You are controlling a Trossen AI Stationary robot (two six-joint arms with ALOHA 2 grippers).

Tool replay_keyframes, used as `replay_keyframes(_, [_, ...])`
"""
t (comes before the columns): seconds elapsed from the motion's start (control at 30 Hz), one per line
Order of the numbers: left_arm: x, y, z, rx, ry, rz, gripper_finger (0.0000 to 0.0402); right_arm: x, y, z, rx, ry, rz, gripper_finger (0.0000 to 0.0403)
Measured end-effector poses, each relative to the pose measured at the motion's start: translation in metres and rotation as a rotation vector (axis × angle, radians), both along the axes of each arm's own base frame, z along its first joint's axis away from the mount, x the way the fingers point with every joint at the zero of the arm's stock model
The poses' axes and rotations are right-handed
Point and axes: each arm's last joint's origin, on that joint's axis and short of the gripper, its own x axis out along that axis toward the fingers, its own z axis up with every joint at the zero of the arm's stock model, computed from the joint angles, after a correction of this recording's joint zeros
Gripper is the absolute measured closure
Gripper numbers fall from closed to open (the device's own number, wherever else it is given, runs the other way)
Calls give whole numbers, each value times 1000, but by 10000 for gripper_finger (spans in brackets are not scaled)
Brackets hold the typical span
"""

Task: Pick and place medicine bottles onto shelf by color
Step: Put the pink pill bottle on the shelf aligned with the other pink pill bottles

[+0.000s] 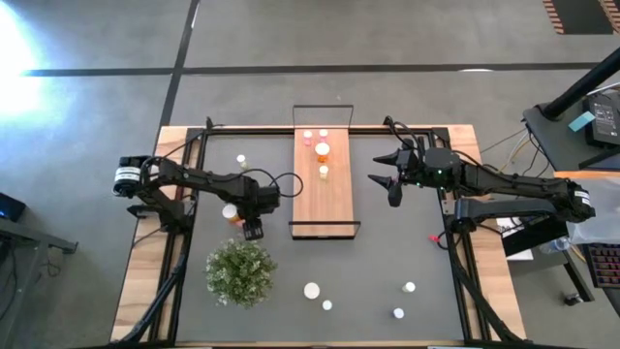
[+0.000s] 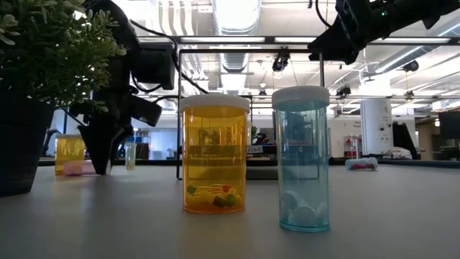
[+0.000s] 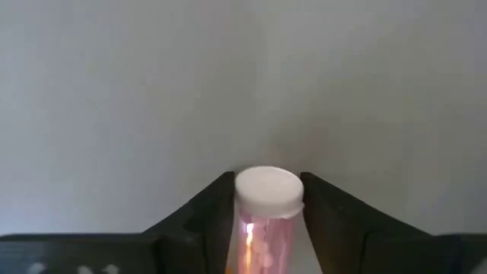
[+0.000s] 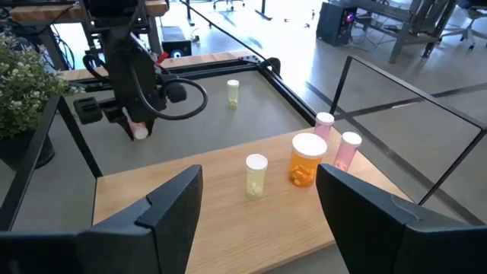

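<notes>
Left gripper (image 3: pixel 266 228) closed around small pink white-capped medicine bottle (image 3: pixel 265 221), held low over dark grey table mat (image 1: pixel 387 262) beside bushy green plant (image 1: pixel 240 272). Right gripper (image 1: pixel 387 180) held open, empty, just beside light-brown wooden shelf (image 1: pixel 334 199). Four bottles seen standing on shelf.

1. The mat (image 1: pixel 387 262) was dark grey; the table (image 1: pixel 140 281) showed light wood at its edges.
2. The shelf (image 1: pixel 334 199) was light brown with a thin black wire frame.
3. On the shelf stood two pink bottles (image 4: pixel 349 150), an orange bottle (image 4: pixel 307 158) and a pale yellow bottle (image 4: pixel 256 176), all white-capped.
4. The left gripper (image 3: pixel 266 228) was black; the bottle (image 3: pixel 262 228) between its jaws was pink with a white cap.
5. The plant (image 1: pixel 240 272) was green with pale tips.
6. In the low view, a near bottle (image 2: pixel 214 155) was amber and another (image 2: pixel 303 158) pale blue.
7. The right gripper (image 4: pixel 259 205) was black.
</notes>
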Motion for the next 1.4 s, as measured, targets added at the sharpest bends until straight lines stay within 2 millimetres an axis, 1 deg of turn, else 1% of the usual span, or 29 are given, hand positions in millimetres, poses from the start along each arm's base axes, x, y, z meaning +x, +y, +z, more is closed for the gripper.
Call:
replay_keyframes(0.17, [0, 0, 0, 2, -2, 3, 298, 0, 0, 0, 0, 0, 0, 154])
replay_keyframes(0.53, [0, 0, 1, 10, -1, 4, 303, 0, 0, 0, 0, 0, 0, 154])
replay_keyframes(0.63, [3, 1, 4, 22, -15, 5, 302, 0, 0, 0, 0, 0, 0, 154])
replay_keyframes(0.87, [19, 6, 23, 134, -83, -6, 300, 0, 0, 0, 0, 0, 0, 154])
replay_keyframes(1.03, [31, 11, 41, 274, -134, 18, 300, 0, 0, 0, 0, 0, 0, 154])
replay_keyframes(1.4, [47, 20, 73, 498, -205, 46, 299, 0, 0, 0, 0, 0, 0, 154])
